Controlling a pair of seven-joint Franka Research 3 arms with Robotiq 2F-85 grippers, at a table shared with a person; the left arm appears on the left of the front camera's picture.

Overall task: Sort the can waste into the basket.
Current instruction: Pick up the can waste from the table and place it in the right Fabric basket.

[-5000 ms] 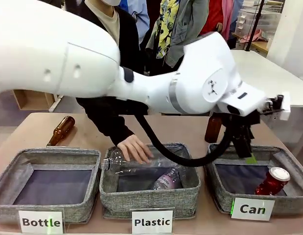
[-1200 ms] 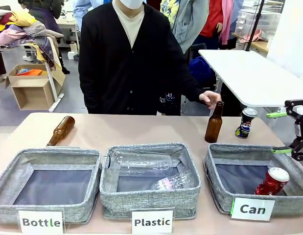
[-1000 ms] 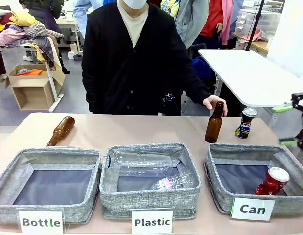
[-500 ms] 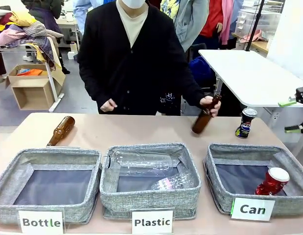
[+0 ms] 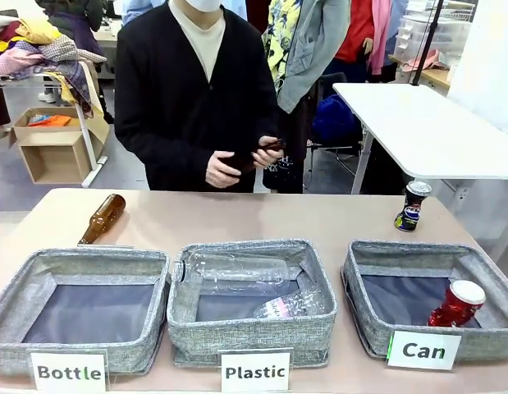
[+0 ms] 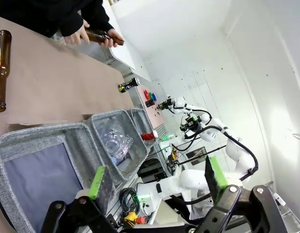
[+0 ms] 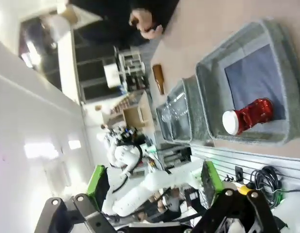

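Tan table [image 5: 237, 215] in a busy workroom: the red can [image 5: 457, 304] lies inside the Can basket [image 5: 364, 332], and the dark can [image 5: 411, 206] stands upright on the tabletop behind it. The left gripper [image 6: 156, 175] and right gripper [image 7: 153, 182] are both spread wide and empty. The person's hands [image 5: 223, 170] clasp what looks like a brown bottle [image 6: 97, 35].

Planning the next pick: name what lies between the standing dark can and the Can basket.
Bare tabletop only, per the front view, between the dark can and the Can basket.
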